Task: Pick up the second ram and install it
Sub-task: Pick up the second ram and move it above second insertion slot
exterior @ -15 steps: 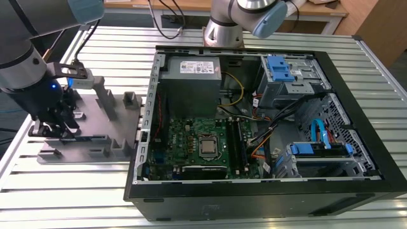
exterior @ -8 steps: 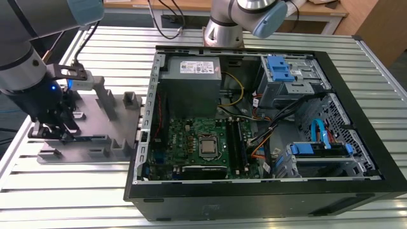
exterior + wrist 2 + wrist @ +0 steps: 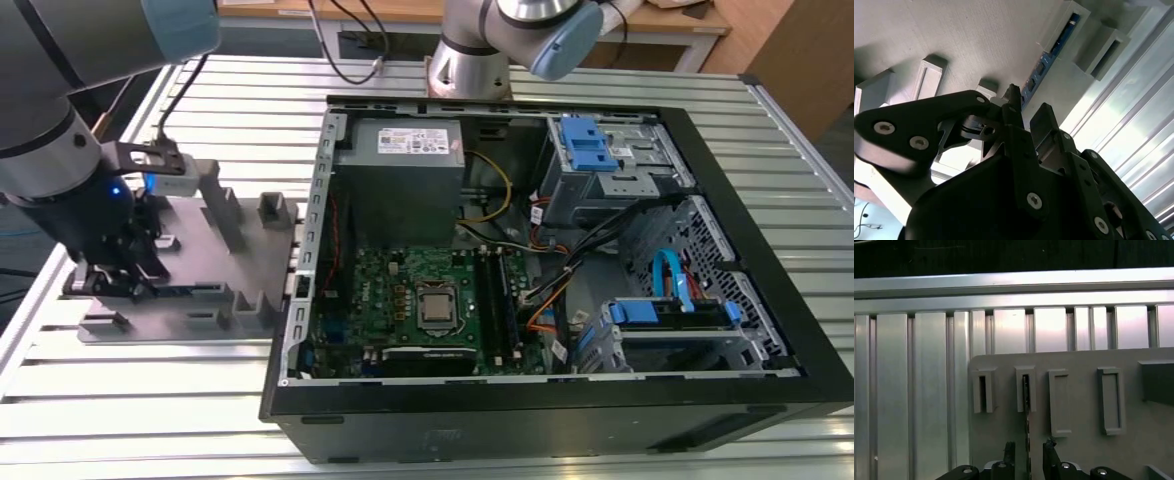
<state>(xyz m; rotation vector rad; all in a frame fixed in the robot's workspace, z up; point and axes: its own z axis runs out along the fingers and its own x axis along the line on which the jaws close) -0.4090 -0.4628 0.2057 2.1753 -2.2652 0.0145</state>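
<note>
While the slatted metal desk [image 3: 134, 400] is carrying everything, we are seeing the open computer case [image 3: 534, 425] taking up the centre and the exterior view's right, with its motherboard [image 3: 400, 300] lying flat inside. Beside it, at the exterior view's left, the grey tray [image 3: 200, 235] is sitting on the slats. The arm [image 3: 54, 150] is reaching down over the tray from the upper left of the frame. In the first wrist view the gripper [image 3: 1028, 455] is hanging low over the tray with its fingers [image 3: 1050, 455] apart. They are straddling the second ram [image 3: 1026, 410], which is standing on edge in one of the tray's upright slots, and we are seeing a gap on either side of it.
</note>
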